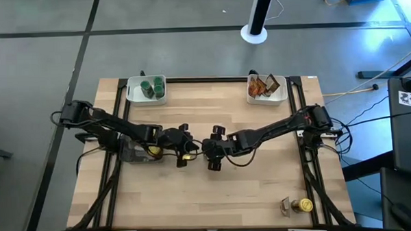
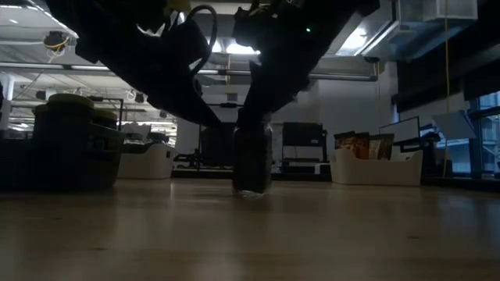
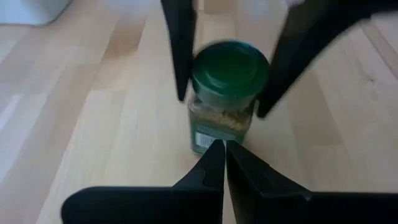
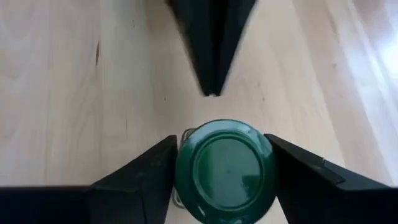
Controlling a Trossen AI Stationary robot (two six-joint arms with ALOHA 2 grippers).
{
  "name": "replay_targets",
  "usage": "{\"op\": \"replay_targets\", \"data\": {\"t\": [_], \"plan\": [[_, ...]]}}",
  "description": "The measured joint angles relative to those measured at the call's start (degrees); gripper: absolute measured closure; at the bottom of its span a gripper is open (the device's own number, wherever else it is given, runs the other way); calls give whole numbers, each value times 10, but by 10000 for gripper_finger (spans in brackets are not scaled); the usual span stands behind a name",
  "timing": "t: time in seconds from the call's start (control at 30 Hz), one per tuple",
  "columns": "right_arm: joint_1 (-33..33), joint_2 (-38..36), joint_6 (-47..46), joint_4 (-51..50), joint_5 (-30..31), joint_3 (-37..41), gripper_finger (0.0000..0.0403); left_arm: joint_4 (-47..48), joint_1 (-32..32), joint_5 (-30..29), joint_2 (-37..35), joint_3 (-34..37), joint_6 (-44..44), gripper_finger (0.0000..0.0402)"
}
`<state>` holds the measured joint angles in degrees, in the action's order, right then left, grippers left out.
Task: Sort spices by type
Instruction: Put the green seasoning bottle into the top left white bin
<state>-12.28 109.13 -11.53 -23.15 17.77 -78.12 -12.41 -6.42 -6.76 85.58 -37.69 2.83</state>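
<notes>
The wooden table (image 1: 215,197) carries everything, and both arms reach in to meet near its centre. Against the far edge sit two white trays: the one toward the far-left corner (image 1: 134,99) holds green-lidded jars (image 1: 150,87), and the one toward the far-right corner (image 1: 281,96) holds brown-orange packets (image 1: 261,85). Close to the left edge, under the left arm, lies a dark tray (image 1: 130,154) with a yellow-lidded jar (image 1: 154,150) in it. Another yellow-lidded jar (image 1: 304,205) stands alone near the near-right corner.

The right gripper (image 4: 221,163) is at the table's centre with its fingers set narrowly on either side of one green-lidded jar (image 4: 225,168), which stands upright on the wood; the fingers flank the lid closely, seemingly touching it. The left gripper (image 3: 224,163) sits just beside it, pointed at the jar, its two fingers pressed together and holding nothing.

This looks like the picking step for a green-lidded jar. The next move calls for the right gripper to let go of the jar and back away to the right, leaving it at the centre for the left gripper, which opens to take it.
</notes>
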Motion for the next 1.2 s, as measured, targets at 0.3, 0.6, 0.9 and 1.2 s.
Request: {"op": "replay_targets", "data": {"t": [0.3, 0.6, 0.9, 1.2], "plan": [[-5, -9, 8, -20, 5, 1, 86, -3, -9, 3, 0, 0, 13, 371], [-32, -96, -26, -186, -6, -39, 33, -75, -12, 2, 0, 0, 30, 235], [-123, -174, -153, -243, 163, 39, 32, -152, -24, -17, 0, 0, 55, 105], [-171, -183, -287, -155, 227, 179, 32, -244, -25, -29, 33, 0, 16, 92]]}}
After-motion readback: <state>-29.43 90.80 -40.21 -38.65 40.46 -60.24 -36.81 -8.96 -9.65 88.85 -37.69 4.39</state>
